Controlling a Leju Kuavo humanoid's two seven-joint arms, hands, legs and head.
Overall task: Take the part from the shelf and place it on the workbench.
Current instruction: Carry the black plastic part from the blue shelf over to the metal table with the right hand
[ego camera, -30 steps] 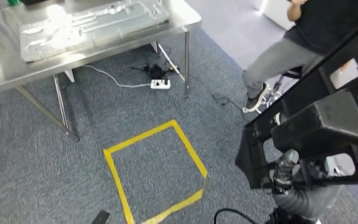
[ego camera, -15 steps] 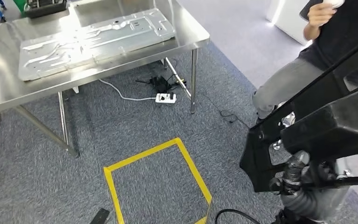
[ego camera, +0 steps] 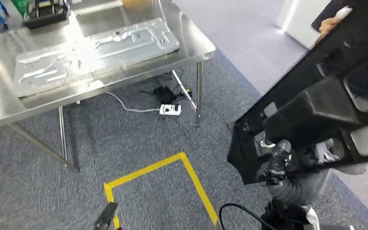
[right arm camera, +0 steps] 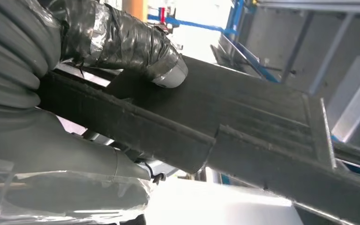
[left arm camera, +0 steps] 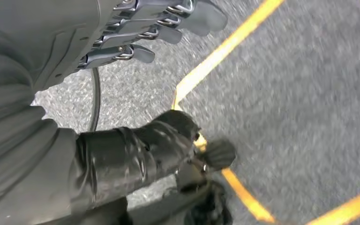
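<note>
The part (ego camera: 316, 96) is a large black plastic frame with open cut-outs, tilted up at the right of the head view. My right hand (ego camera: 281, 165) grips its lower edge from below. In the right wrist view my right hand (right arm camera: 14, 84) clamps the part (right arm camera: 243, 122), its taped thumb (right arm camera: 136, 44) pressed on the flat black face. The steel workbench (ego camera: 194, 43) stands ahead to the left, well apart from the part. My left hand (left arm camera: 70, 47) hangs over the carpet, fingers (left arm camera: 168, 23) spread from the taped thumb (left arm camera: 159, 140), with nothing in it.
A large pressed metal panel (ego camera: 96, 55) covers most of the workbench top. A white power strip (ego camera: 170, 109) and cables lie under the bench. A yellow tape square (ego camera: 191, 170) marks the grey carpet. A person's hand (ego camera: 333, 23) shows behind the part.
The whole view has shifted, with the workbench now lower and nearer and the tape square closer to the bottom edge. The part stands higher and further left in the picture, still in my right hand.
</note>
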